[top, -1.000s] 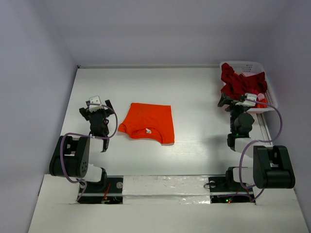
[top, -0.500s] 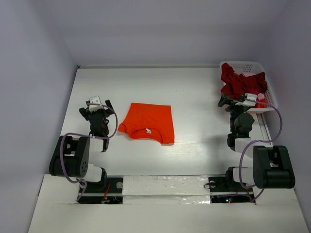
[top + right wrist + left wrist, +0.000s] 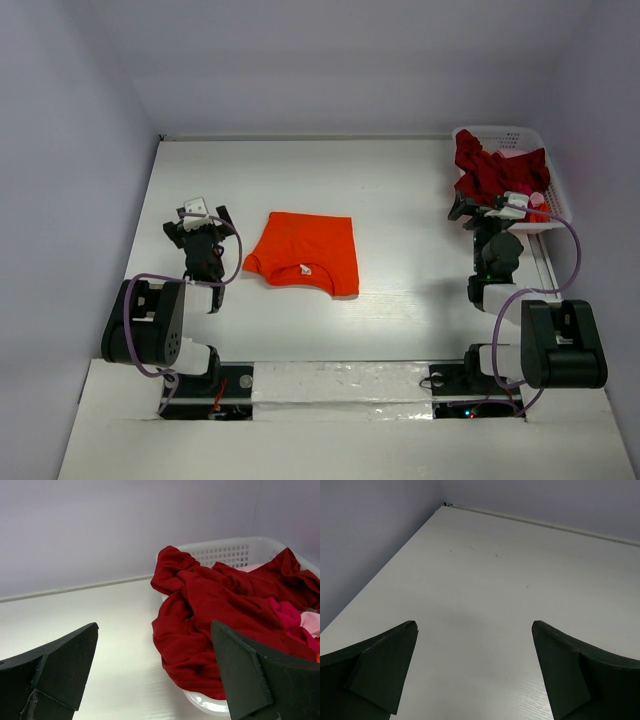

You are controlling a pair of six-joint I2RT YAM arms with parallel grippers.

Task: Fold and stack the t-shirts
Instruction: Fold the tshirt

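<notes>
No change over the last second — both arms sit idle and no fold is under way.

The left gripper [image 3: 474,666] hangs wide open and empty over the bare table [image 3: 400,190], just left of the orange shirt [image 3: 305,248]. That shirt lies flat mid-table, compact and seemingly folded, its label [image 3: 304,269] toward the arms. The right gripper [image 3: 155,672], equally wide and empty, faces the red shirt [image 3: 215,615] — a crumpled heap spilling over the near rim of the basket [image 3: 225,555] at far right, with pink cloth beside it. The red one probably comes next.
</notes>
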